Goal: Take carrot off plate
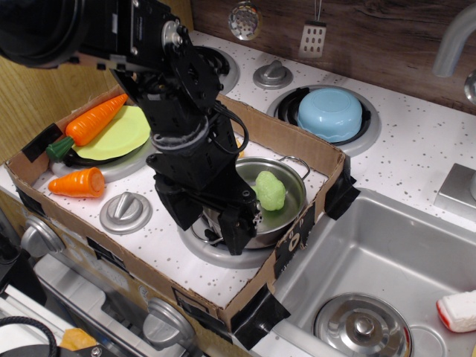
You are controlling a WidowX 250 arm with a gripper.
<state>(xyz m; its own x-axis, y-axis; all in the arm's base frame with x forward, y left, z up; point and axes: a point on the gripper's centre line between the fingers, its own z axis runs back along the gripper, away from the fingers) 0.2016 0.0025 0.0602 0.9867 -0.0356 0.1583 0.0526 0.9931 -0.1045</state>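
The long orange carrot with a dark green stem end lies slanted across the left part of the lime plate, which sits at the back left of the toy stove. Its stem hangs over the plate's left rim. My black gripper points down over the left rim of a steel pot, well to the right of the plate and apart from the carrot. Its jaws stand apart with nothing between them.
A stubby orange carrot lies in front of the plate. A green lump sits in the pot. A light blue bowl is on the back burner. A cardboard wall frames the stove. A sink is to the right.
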